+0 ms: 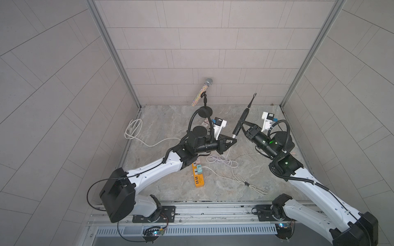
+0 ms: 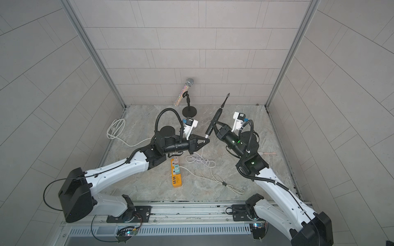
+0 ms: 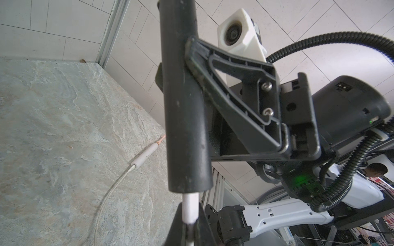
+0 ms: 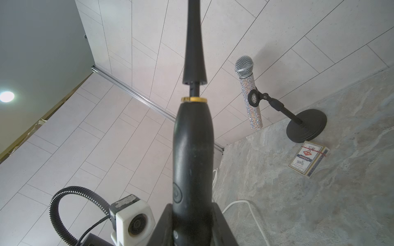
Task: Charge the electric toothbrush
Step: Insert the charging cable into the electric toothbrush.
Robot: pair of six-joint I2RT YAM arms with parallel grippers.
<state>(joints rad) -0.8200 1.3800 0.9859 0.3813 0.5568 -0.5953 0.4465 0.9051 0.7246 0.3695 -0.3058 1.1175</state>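
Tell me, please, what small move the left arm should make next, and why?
Probably ease the plug up into the toothbrush base, along its axis. The left gripper is shut on the plug, whose white tip meets the base; the right gripper holds the toothbrush raised.

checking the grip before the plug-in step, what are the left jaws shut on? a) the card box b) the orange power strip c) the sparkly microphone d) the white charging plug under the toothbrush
d: the left gripper has its jaws closed on the white plug right at the bottom end of the black toothbrush, which the right gripper holds.
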